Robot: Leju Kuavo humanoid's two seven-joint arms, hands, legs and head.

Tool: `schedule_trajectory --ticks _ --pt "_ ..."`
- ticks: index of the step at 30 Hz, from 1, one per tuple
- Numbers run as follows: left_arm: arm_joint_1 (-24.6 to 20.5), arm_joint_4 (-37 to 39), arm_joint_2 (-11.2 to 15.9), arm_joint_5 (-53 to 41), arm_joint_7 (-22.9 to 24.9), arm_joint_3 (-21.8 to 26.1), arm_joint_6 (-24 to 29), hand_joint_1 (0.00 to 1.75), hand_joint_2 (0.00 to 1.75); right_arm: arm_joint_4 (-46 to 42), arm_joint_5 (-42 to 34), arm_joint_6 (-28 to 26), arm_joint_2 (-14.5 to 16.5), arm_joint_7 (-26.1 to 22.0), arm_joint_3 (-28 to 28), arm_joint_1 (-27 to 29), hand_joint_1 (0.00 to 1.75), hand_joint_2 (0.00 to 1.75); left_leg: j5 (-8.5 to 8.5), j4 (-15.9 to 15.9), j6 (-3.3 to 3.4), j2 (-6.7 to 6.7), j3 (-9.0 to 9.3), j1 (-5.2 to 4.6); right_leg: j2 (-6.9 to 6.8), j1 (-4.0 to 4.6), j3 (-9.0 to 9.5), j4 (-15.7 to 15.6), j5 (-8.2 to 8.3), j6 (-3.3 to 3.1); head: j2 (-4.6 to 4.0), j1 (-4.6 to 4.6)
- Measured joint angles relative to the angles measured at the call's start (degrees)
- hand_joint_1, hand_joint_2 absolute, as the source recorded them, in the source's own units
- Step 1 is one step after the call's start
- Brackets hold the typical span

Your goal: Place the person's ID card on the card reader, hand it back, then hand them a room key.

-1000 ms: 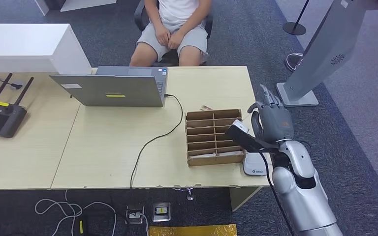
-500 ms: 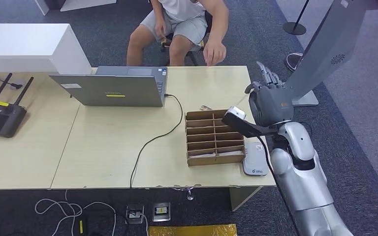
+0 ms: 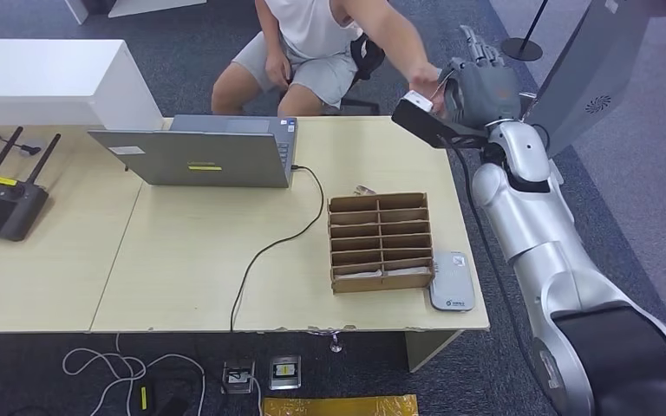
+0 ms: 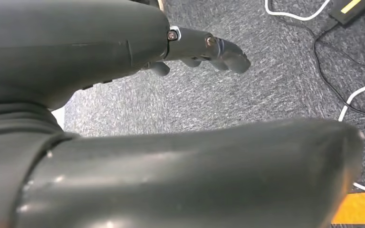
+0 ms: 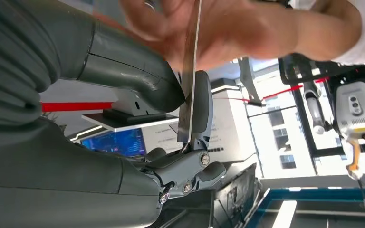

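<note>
Card reader (image 3: 451,282): flat grey pad, desk (image 3: 182,260) near-right corner, beside brown cardboard divider box (image 3: 379,242) | right robot hand (image 3: 479,87): raised past far desk edge, thumb and finger pinching thin rigid ID card (image 5: 189,71) edge-on, long axis running toward the person's hand (image 5: 209,28) gripping its other end | left robot hand (image 4: 190,47): over grey carpet, fingers loosely curled, nothing held.

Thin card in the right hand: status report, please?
Right hand raised past the table's far edge, pinching thin card. Person's hand touching the card. Left hand empty, over carpet. Path not clear.
</note>
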Motion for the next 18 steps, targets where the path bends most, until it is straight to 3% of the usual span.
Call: schedule_trajectory --ticks 7,8,11,12,18 --pt "-0.43 0.00 0.96 -0.20 0.14 -0.38 -0.67 0.00 0.00 8.62 -0.02 -0.25 1.92 0.13 0.17 -4.28 1.75 1.75 0.00 0.00 0.00 0.02 0.01 0.01 0.03 0.01 -0.01 0.00 0.00 0.00 0.00 0.01" --pt "-0.44 0.00 1.07 -0.17 0.14 -0.38 -0.67 0.00 0.00 9.43 0.01 -0.32 2.21 0.13 0.23 -4.62 1.39 1.75 0.00 0.00 0.00 0.02 0.02 0.01 0.02 0.01 -0.01 0.00 0.00 0.00 0.00 -0.01" --pt "-0.43 0.00 1.30 0.08 0.14 -0.38 -0.60 0.00 0.00 11.39 0.06 -0.40 2.86 0.12 0.36 -5.03 0.08 1.75 0.00 0.00 0.00 0.02 0.01 0.01 0.01 0.01 -0.01 0.00 0.00 0.00 0.00 0.00" --pt "-0.42 0.00 1.37 0.22 0.14 -0.38 -0.54 0.00 0.00 11.88 0.04 -0.43 3.05 0.10 0.38 -5.04 0.00 1.75 0.00 0.00 0.00 0.02 0.01 0.01 0.02 0.01 -0.01 0.00 0.00 0.00 0.00 -0.01" --pt "-0.37 0.00 1.59 0.68 0.14 -0.38 -0.32 0.00 0.00 13.77 -0.35 -2.39 3.82 -0.43 0.42 -5.08 0.00 1.75 0.00 0.01 0.00 0.02 0.01 0.01 0.02 0.01 -0.01 -0.01 0.00 0.00 0.00 0.01"
